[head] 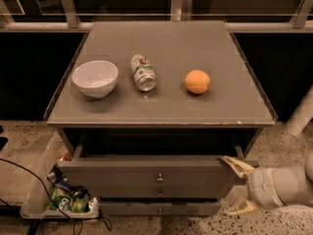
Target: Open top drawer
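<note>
Hovering at the right end of the wide grey top drawer (122, 173) with its small round brass knob (159, 177), the pale two-finger gripper (239, 187) has its fingers spread wide and grasps nothing. Its upper fingertip (234, 163) seems to touch the front's top right corner. The top drawer stands partly out, with a dark gap behind its front. Beneath it sit two thinner grey drawer fronts (127, 208). I judge a straight, level pull is best, since force at one corner may skew the box. Above and beyond the top drawer, the grey tabletop (234, 102) bears a white bowl (95, 78), a lying metal can (143, 73) and an orange (197, 81), so a gentle pull would spare them.
</note>
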Motion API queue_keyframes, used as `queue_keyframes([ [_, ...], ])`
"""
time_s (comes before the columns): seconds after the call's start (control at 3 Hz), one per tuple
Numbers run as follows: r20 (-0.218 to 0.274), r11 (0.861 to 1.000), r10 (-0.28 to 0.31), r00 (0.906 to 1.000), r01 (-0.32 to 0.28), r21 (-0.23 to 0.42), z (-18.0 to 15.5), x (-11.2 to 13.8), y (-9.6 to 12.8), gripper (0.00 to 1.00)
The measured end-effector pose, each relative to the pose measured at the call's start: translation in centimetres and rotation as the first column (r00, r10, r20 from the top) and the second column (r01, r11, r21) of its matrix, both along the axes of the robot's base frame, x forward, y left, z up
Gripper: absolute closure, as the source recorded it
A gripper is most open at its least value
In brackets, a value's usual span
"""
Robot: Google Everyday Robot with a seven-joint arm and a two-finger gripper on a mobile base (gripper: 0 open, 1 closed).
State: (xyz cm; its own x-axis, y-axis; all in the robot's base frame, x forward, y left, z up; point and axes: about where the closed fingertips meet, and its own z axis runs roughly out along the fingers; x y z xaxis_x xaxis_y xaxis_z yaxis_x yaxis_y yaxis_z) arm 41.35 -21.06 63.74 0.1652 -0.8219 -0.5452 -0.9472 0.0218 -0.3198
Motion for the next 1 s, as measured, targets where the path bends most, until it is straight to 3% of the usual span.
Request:
queue_keyframes([
  [0.33, -0.009, 1.000, 0.006, 0.9999, -0.006, 0.012, -0.4, -3.0, -1.5, 0.50],
  [1.0, -0.009, 1.000, 0.006, 0.9999, -0.006, 0.012, 0.6, -3.0, -1.5, 0.96],
])
